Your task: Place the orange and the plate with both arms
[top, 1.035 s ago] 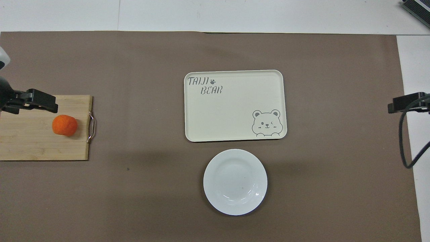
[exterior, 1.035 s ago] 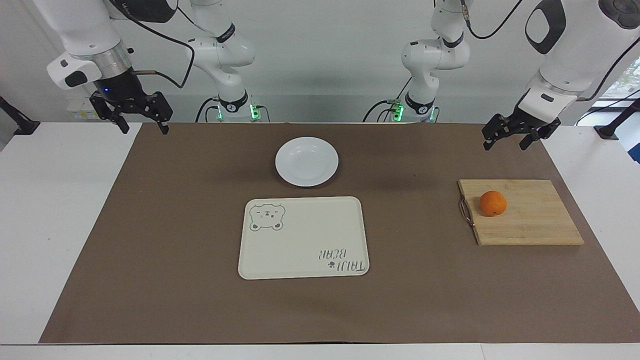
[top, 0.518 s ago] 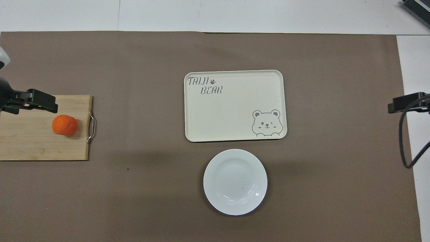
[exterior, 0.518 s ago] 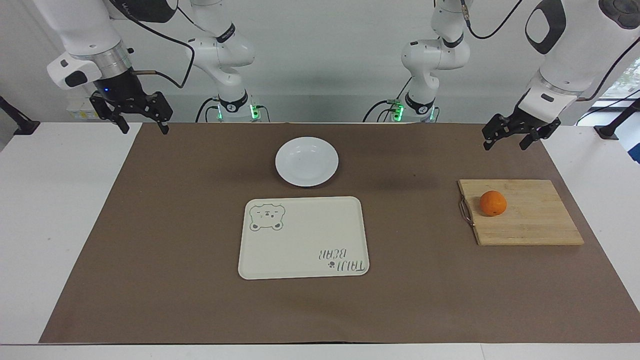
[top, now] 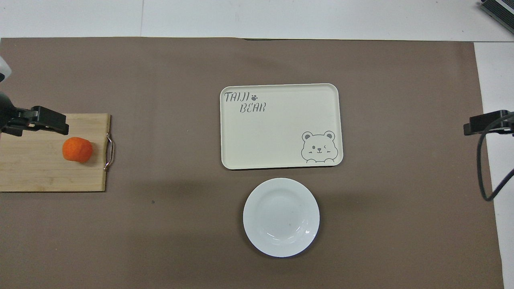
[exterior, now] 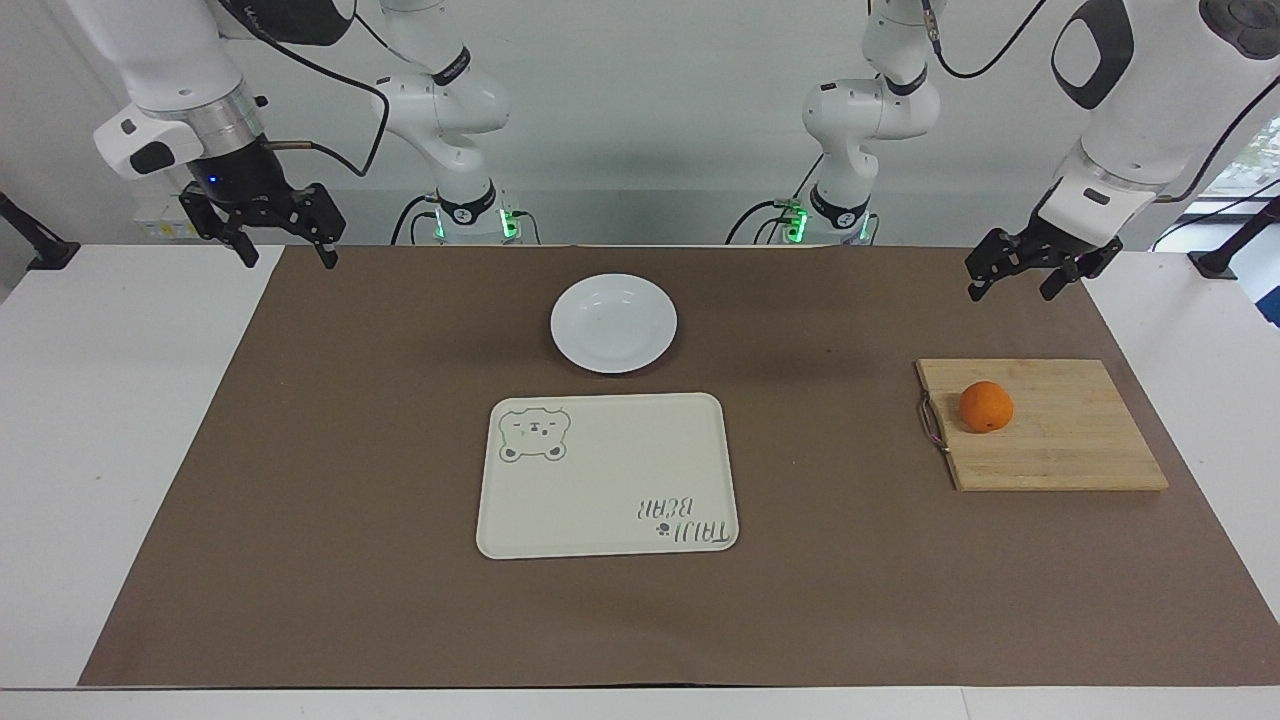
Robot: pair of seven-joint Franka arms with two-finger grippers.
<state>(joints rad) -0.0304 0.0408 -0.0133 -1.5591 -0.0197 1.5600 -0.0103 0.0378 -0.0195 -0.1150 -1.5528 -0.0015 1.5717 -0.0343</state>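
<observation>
Orange (exterior: pixel 986 406) sits on bamboo cutting board (exterior: pixel 1060 440) at the left arm's end of the brown mat (exterior: pixel 350 450). White plate (exterior: pixel 613 322) lies bare mid-table, just beside the cream bear-printed tray (exterior: pixel 606 474) and nearer the robots. Left gripper (exterior: pixel 1010 282) hangs high over the board, fingers spread, empty. Right gripper (exterior: pixel 285 255) hangs over the mat's other end, fingers spread, empty.
</observation>
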